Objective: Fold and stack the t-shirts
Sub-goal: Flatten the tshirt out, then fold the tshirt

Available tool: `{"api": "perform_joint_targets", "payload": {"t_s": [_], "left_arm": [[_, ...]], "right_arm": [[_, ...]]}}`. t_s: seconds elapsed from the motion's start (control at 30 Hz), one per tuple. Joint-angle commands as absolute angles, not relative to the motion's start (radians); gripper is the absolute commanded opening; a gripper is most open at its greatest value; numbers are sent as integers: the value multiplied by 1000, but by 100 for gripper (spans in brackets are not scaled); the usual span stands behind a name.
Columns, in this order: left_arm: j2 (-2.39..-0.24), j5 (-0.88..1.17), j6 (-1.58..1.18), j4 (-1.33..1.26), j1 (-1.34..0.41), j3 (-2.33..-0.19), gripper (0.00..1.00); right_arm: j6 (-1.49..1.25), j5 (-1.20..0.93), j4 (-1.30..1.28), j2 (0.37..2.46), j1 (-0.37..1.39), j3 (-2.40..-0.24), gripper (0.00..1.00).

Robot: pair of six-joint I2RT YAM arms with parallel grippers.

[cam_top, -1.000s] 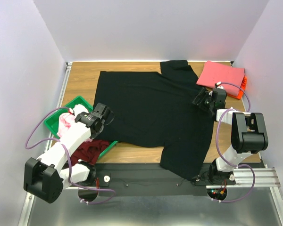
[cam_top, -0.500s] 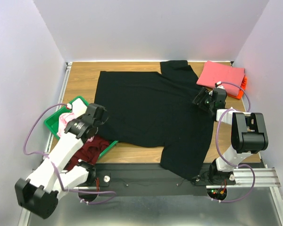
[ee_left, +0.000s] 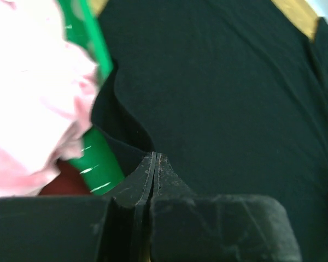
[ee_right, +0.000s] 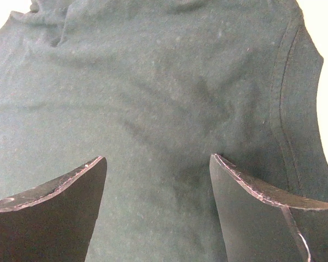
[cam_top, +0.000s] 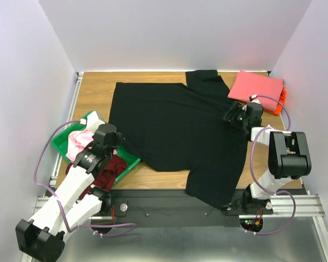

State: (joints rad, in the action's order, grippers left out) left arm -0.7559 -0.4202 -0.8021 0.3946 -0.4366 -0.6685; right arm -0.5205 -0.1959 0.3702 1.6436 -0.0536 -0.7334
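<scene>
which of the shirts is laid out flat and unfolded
The black t-shirt, spread across the table; the coral t-shirt is folded, pink t-shirt and maroon t-shirt bunched.

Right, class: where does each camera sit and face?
Top external: above, behind the bases, looking down; both arms show.
Left wrist: faces the large black cloth t-shirt and shallow green plastic tray; shut left gripper shows.
Right wrist: looks down on that shirt; open right gripper shows.
All share the shirt.

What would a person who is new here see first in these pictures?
A large black t-shirt lies spread across the middle of the table. At the left stands a green tray holding a light pink shirt and a maroon shirt, and a folded coral-pink t-shirt lies in the far right corner.
</scene>
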Motion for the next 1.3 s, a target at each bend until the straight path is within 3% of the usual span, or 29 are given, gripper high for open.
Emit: {"api": "perform_joint_targets", "payload": {"t_s": [0.0, 0.23, 0.53, 0.73, 0.9, 1.1, 1.27], "left_arm": [[-771, -362, -738, 109, -431, -608, 0], [-813, -432, -655, -89, -431, -563, 0], [-845, -447, -540, -204, -430, -512, 0], [-844, -410, -523, -252, -430, -462, 0], [-833, -368, -505, -226, -430, -462, 0], [-809, -379, -489, -187, -430, -477, 0], [-802, -376, -486, -184, -430, -479, 0]], "right_arm": [[-518, -224, 433, 1576, -64, -707, 82], [-546, -272, 469, 1491, -48, -657, 81], [-485, 9, 270, 1359, 198, -611, 81], [-521, 242, 40, 1241, 432, -633, 81], [-597, 389, -304, 1145, 609, -678, 81], [-633, 298, -604, 1037, 623, -699, 81], [-646, 179, -655, 1120, 637, -716, 81]]}}
